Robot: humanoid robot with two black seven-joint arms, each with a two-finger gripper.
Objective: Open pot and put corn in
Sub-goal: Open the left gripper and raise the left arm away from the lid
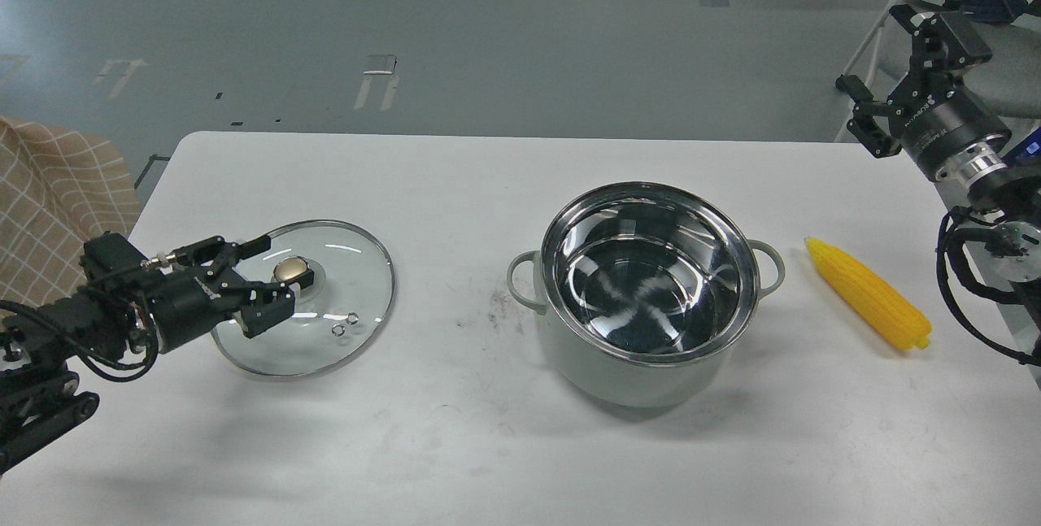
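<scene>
The pale grey-green pot (651, 347) stands uncovered mid-table, and its shiny steel inside holds nothing. The glass lid (341, 298) lies flat on the table to its left, gold knob (293, 270) up. My left gripper (270, 276) is open, its fingertips on either side of the knob's left edge. The yellow corn (868, 293) lies on the table right of the pot, pointed end towards the back. My right gripper (860, 111) is open and empty, raised beyond the table's right rear corner, well above and behind the corn.
The white table (455, 445) ends just right of the corn. A checked cloth (57, 201) lies off the left edge. A white chair frame (874, 30) stands behind the right gripper.
</scene>
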